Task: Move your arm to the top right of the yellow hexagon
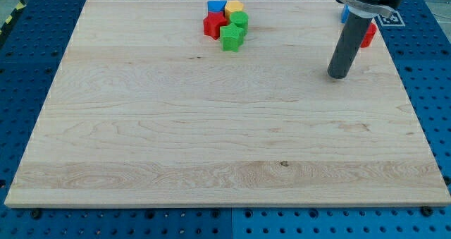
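The yellow hexagon (234, 8) sits near the view's top centre on the wooden board (211, 126), in a tight cluster with a blue block (216, 6), a red star-shaped block (213, 25), a green block (240, 20) and a green star-shaped block (231, 37). My tip (338, 75) rests on the board well to the right of the cluster and lower than it. The rod rises from the tip toward the view's top right.
A red block (368, 34) lies just right of the rod near the board's right side, partly hidden by it. A sliver of a blue block (344, 14) shows behind the rod. A blue pegboard table (28, 70) surrounds the board.
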Available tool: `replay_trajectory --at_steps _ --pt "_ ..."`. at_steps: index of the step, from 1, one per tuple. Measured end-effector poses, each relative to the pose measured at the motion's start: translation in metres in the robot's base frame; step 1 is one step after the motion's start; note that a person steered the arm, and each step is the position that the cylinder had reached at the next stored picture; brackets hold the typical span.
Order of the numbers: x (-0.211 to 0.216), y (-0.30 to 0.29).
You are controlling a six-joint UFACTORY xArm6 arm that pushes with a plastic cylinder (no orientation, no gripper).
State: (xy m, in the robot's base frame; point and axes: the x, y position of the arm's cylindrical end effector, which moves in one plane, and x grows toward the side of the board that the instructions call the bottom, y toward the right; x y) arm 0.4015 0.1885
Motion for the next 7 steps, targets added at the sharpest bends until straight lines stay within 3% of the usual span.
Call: replay_trajectory --at_steps 4,7 --pt "-0.019 -0.005" --pt "-0.092 -0.034"
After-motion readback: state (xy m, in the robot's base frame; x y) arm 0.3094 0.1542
